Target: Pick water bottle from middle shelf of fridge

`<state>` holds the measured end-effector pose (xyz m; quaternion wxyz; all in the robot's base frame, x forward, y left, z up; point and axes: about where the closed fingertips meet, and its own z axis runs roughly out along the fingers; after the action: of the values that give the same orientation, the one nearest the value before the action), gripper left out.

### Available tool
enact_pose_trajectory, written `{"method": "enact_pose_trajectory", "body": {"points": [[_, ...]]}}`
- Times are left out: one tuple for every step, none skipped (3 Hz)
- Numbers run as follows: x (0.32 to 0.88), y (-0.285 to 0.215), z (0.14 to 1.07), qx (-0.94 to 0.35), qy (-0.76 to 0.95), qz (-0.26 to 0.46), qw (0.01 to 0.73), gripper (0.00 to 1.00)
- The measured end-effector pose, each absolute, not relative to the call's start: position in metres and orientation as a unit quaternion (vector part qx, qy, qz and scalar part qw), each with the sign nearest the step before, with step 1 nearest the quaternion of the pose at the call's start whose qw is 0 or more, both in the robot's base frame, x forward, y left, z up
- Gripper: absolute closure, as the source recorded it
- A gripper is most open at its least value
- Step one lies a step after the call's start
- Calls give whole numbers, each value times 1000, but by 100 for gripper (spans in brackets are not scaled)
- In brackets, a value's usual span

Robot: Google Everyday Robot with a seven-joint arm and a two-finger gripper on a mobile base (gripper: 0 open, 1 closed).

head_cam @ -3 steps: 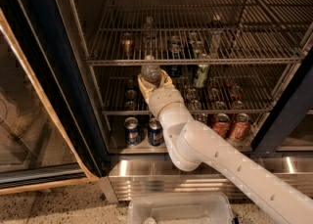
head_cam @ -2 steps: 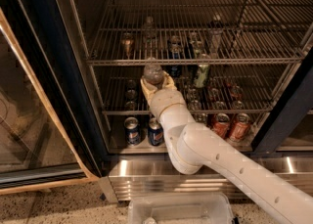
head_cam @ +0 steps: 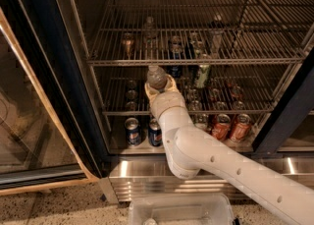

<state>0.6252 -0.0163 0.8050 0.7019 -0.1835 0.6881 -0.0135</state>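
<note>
step: withdraw bottle (head_cam: 156, 75) | gripper (head_cam: 158, 85): inside fridge (head_cam: 61, 71), fingers closed round the upright bottle | shelf (head_cam: 122, 113) just below gripper; base probably lifted off it, hard to see | advice: pull straight back, level, under upper rack (head_cam: 221, 62), clear of green bottle (head_cam: 202, 74) to gripper's right

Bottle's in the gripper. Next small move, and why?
Probably pull the gripper straight back out of the fridge: its fingers grip the water bottle, and cans and a green bottle stand close by, so a sideways move risks knocking them.
</note>
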Motion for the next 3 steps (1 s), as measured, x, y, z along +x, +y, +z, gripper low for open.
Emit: {"method": "enact_pose_trajectory", "body": {"points": [[624,-15,805,-185,688,-14,702,100],[617,-14,806,-191,685,-28,703,100],[612,-10,809,-193,677,-43,709,100]]}}
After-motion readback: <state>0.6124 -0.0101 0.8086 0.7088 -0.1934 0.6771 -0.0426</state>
